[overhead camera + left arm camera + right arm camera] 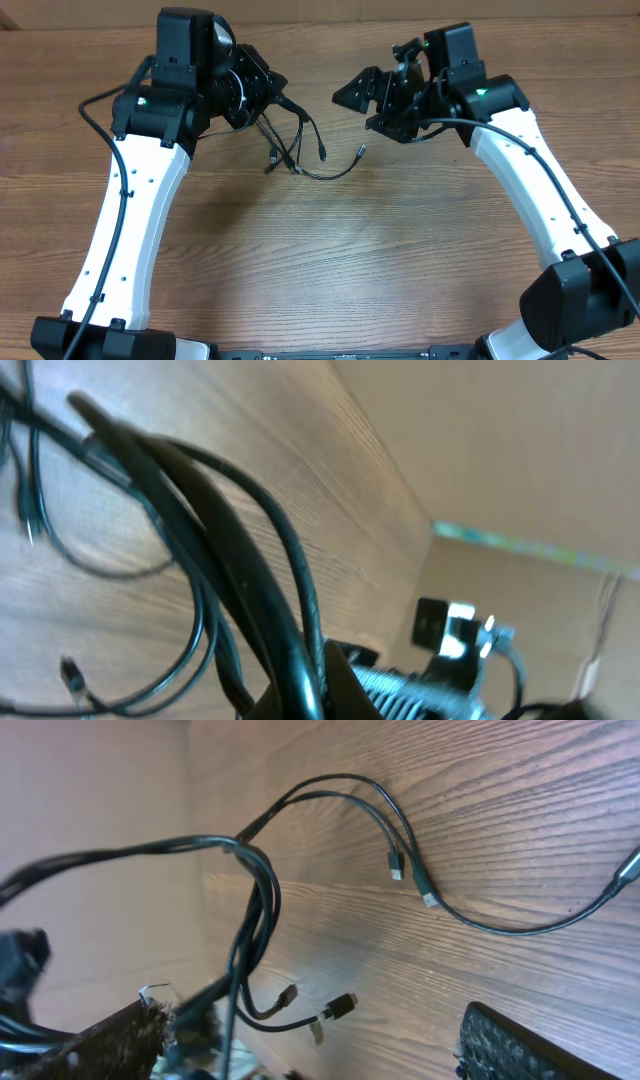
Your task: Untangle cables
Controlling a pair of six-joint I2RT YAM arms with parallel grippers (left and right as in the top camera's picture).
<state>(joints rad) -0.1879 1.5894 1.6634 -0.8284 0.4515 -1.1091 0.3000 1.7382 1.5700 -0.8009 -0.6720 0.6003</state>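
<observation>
Overhead, the left gripper (258, 95) looks clamped on the cables (297, 150), holding the bundle up while loose ends trail onto the desk (330, 260). The right gripper (372, 95) hangs nearby, not touching. The left wrist view only gives blurry cables (245, 565) crossing up close. The right wrist view shows its gripper (320, 1045) wide and empty and the strands (262, 880) bunched together, so most of the untangling looks undone imo.

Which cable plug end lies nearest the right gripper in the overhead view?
The plug ending the long cable that curves rightward; the other plugs sit bunched closer to the left gripper.
</observation>
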